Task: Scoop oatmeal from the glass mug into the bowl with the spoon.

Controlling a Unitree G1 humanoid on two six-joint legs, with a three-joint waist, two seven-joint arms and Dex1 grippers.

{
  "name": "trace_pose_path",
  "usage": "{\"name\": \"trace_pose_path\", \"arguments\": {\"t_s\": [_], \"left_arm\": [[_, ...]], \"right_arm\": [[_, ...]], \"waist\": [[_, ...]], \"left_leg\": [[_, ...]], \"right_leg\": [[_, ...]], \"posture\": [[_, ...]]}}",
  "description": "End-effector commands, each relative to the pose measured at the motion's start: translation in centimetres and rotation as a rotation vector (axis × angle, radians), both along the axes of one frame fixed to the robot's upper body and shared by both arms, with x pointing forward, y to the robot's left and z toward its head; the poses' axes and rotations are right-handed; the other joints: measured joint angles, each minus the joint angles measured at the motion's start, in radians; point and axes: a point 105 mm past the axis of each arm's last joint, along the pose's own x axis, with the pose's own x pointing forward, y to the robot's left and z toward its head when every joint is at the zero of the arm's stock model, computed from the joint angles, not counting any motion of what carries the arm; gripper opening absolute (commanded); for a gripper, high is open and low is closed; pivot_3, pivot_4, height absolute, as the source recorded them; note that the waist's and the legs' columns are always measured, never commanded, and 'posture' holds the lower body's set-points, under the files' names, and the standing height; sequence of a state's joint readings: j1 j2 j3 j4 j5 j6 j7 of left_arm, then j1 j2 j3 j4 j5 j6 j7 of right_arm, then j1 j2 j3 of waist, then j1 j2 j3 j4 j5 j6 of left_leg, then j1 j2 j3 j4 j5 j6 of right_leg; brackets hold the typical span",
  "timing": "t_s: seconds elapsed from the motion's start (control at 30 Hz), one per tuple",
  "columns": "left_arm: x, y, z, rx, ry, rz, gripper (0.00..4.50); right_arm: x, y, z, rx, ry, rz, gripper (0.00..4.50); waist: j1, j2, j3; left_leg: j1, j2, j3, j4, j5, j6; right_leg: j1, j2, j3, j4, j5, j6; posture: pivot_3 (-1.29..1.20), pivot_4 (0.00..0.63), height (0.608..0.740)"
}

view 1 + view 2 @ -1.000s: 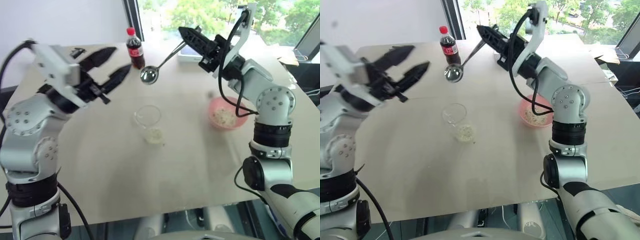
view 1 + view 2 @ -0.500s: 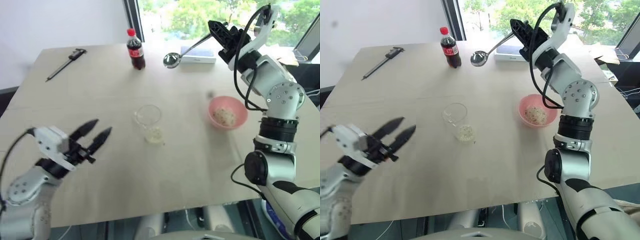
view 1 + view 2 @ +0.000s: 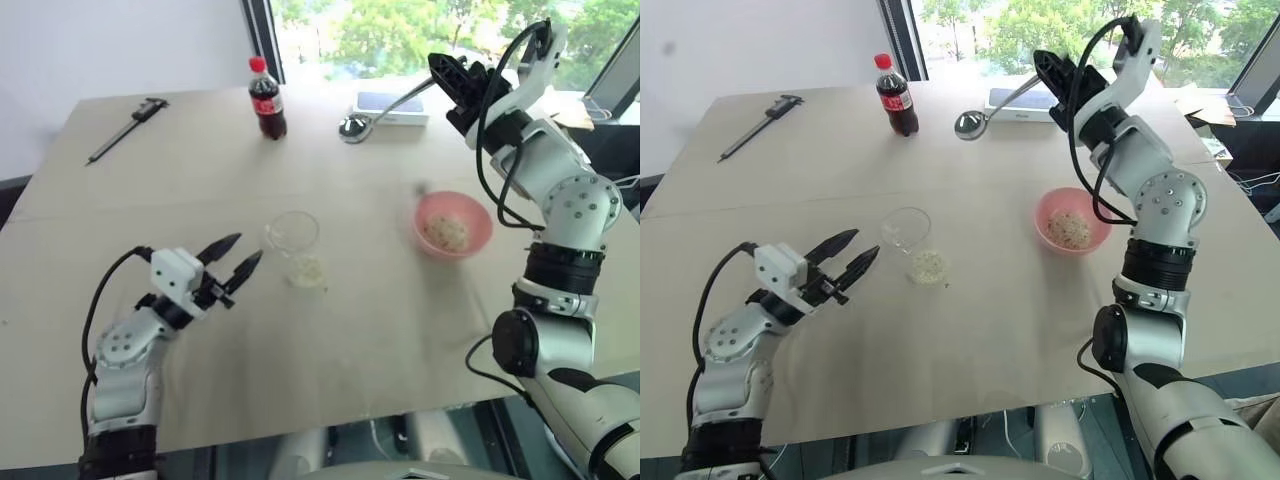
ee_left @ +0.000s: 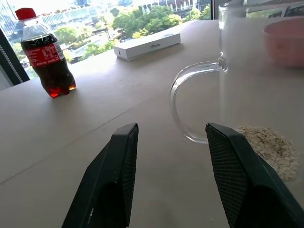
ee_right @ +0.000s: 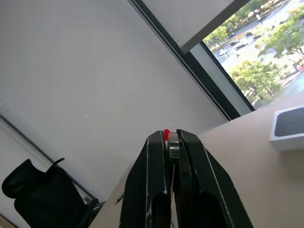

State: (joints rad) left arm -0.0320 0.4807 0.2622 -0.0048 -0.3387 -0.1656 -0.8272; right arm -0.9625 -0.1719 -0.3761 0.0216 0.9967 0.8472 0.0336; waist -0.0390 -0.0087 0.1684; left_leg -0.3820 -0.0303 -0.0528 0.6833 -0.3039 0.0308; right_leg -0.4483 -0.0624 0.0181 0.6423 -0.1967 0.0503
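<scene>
While the right gripper (image 3: 441, 66) pinches the handle of the spoon (image 3: 380, 107) tight between its two black fingers, the shiny spoon hangs high over the far part of the table (image 3: 200, 340). Its round end hangs in the air by the white box (image 3: 392, 106). The spoon looks empty.

The glass mug (image 3: 292, 232) is clear, with a curved handle on its side. It stands in the middle of the table. A small heap of oatmeal (image 3: 309, 270) lies inside the mug, at its bottom. It is pale and flaky. The pink bowl (image 3: 453, 224) sits to the right of the mug, well apart from it, with more pale oatmeal inside.

The left gripper (image 3: 232, 262) is low and near, just left of the mug. Its fingers are spread apart and hold nothing. In the left wrist view the mug handle (image 4: 194, 99) sits just past the two fingertips.

The table has lots of bare room on the near side and on the left. The cola bottle (image 3: 267, 97) stands far back, near the window. The long dark measuring tool (image 3: 126, 128) lies at the far left corner.

There is one spoon, one mug, one bowl, one bottle, one box and one measuring tool. There are two lots of oatmeal.
</scene>
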Motion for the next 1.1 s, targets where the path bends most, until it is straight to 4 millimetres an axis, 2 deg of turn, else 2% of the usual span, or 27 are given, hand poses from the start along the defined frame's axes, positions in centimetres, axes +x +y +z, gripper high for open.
{"name": "trace_pose_path", "arguments": {"t_s": [0.03,0.47,0.77,0.8,0.83,0.93,1.0,1.03,1.1], "left_arm": [[0.5,-0.4,0.7,-0.012,-0.042,-0.019,2.33],[3.1,-1.5,1.2,-0.043,-0.044,-0.052,2.33],[3.7,-2.5,1.0,-0.046,-0.023,-0.092,2.33],[3.8,-2.5,1.1,-0.047,-0.022,-0.090,2.10],[4.0,-2.4,1.2,-0.048,-0.022,-0.089,2.10],[4.2,-2.4,1.2,-0.046,-0.020,-0.086,1.16],[4.3,-2.4,1.2,-0.043,-0.019,-0.087,0.28],[4.3,-2.4,1.1,-0.041,-0.018,-0.087,0.02],[4.4,-2.5,1.1,-0.037,-0.015,-0.088,0.02]], "right_arm": [[-1.2,-0.5,1.8,0.011,-0.080,-0.002,0.00],[-1.4,-0.6,1.5,-0.013,-0.088,-0.011,0.00],[-1.4,-0.5,1.4,-0.011,-0.090,-0.011,0.00],[-1.4,-0.4,1.4,-0.011,-0.091,-0.011,0.00],[-1.3,-0.4,1.3,-0.011,-0.091,-0.010,0.00],[-1.4,-0.2,1.3,-0.009,-0.093,-0.007,0.00],[-1.4,-0.2,1.4,-0.010,-0.096,-0.005,0.00],[-1.4,-0.1,1.4,-0.010,-0.096,-0.004,0.00],[-1.4,-0.1,1.5,-0.011,-0.098,-0.001,0.00]], "waist": [[-0.002,0.000,0.000],[-0.001,0.000,0.000],[-0.001,0.000,0.000],[-0.001,0.000,0.000],[-0.001,0.000,0.000],[-0.001,0.000,0.000],[-0.001,0.000,0.000],[-0.001,0.000,0.000],[-0.002,0.000,0.000]], "left_leg": [[0.000,0.000,0.000,0.000,0.000,0.000],[0.000,0.000,0.000,0.000,0.000,0.000],[0.000,0.000,0.000,0.000,0.000,-0.001],[0.000,0.000,0.000,0.000,0.001,-0.001],[0.000,0.000,0.000,0.000,0.001,-0.001],[0.000,0.000,0.000,0.000,0.001,-0.001],[0.000,0.000,0.000,0.000,0.001,-0.001],[0.000,0.000,0.000,0.000,0.001,-0.001],[0.000,0.000,0.000,0.000,0.001,-0.001]], "right_leg": [[0.000,0.000,0.000,0.000,0.000,0.000],[0.000,0.000,0.000,0.000,0.000,0.000],[0.000,0.000,0.000,0.000,0.000,0.000],[0.000,0.000,0.000,0.000,0.000,0.000],[0.000,0.000,0.000,0.000,0.000,0.000],[0.000,0.000,0.000,0.000,0.000,0.000],[0.000,0.000,0.000,0.000,0.000,0.000],[0.000,0.000,0.000,0.000,0.000,0.000],[0.000,0.000,0.000,0.000,0.000,0.000]], "posture": [[0.00,0.150,0.740],[0.00,0.150,0.740],[0.00,0.150,0.740],[0.00,0.150,0.740],[0.00,0.150,0.740],[0.00,0.150,0.740],[0.00,0.150,0.740],[0.00,0.150,0.740],[0.00,0.150,0.740]]}}
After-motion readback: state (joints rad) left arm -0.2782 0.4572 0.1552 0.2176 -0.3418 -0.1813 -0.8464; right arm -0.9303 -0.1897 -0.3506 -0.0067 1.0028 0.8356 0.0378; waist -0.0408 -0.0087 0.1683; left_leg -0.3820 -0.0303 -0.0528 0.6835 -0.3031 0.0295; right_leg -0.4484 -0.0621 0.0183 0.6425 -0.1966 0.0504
